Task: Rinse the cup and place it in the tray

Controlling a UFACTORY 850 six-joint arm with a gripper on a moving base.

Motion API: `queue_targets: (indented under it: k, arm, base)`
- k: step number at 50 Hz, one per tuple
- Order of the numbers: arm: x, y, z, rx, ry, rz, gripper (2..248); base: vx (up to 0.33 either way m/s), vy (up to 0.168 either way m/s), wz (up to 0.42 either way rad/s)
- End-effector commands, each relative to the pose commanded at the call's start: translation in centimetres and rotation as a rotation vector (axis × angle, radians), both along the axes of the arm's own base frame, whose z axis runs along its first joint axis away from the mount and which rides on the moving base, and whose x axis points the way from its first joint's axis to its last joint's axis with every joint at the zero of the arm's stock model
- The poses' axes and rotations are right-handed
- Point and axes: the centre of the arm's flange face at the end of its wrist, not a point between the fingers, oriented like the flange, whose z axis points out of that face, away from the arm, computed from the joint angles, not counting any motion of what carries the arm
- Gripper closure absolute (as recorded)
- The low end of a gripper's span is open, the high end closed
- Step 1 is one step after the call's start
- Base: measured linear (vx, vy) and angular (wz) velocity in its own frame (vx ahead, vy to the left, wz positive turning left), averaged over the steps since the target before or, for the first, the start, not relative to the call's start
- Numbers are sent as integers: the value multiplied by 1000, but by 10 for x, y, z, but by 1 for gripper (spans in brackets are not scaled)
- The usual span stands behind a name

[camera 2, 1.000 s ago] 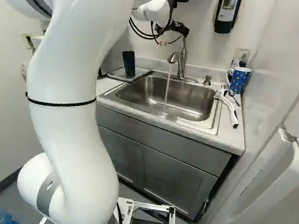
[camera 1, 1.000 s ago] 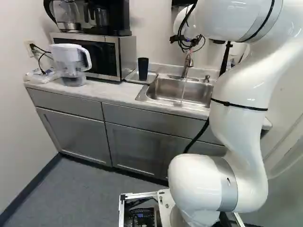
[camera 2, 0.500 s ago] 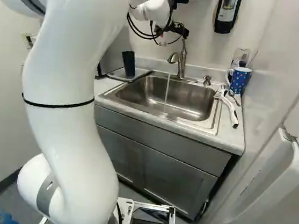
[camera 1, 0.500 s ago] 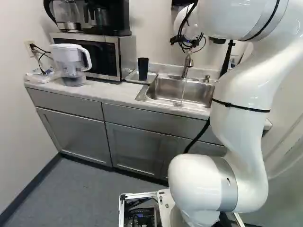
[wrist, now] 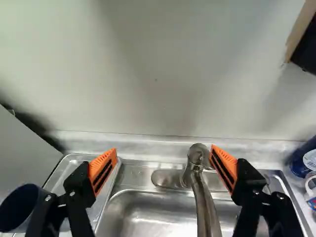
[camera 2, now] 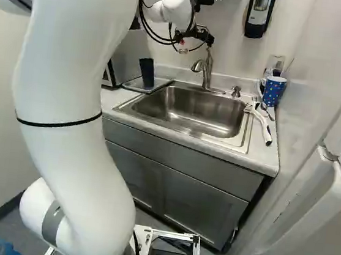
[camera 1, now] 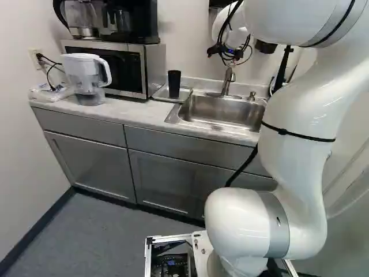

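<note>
Above the sink, my gripper (camera 2: 199, 36) hangs near the faucet (camera 2: 206, 70). In the wrist view the gripper (wrist: 163, 162) stands wide open, with the faucet (wrist: 198, 170) below and between its fingers, closer to one of them; nothing is held. The dark blue cup (camera 2: 146, 73) is upright on the metal tray (camera 2: 161, 84), left of the sink. In the wrist view the cup (wrist: 20, 205) shows beside one finger, partly behind it. No water runs from the faucet into the sink (camera 2: 188, 110).
A blue spotted mug (camera 2: 273, 90), a white-handled brush (camera 2: 262, 124) and a glass stand or lie right of the sink. A microwave (camera 1: 115, 66) and a white water pitcher (camera 1: 86, 78) are on the counter to the left. A soap dispenser (camera 2: 258, 13) hangs on the wall.
The water stream that fell from the faucet is gone. My arm has shifted, its upper links leftward in the right base view; the gripper has moved slightly left there. Base and cup have stayed put.
</note>
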Motion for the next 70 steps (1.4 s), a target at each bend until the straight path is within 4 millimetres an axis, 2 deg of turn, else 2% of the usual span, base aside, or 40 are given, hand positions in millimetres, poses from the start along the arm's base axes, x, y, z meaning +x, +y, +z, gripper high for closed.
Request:
queue_targets:
  k: [29, 70]
  arm:
    - [-4, 5, 1, -2, -9, 8, 3]
    - [-54, 65, 5, -2, -19, 98, 3]
  base:
    - [0, 0, 0]
    - [0, 0, 0]
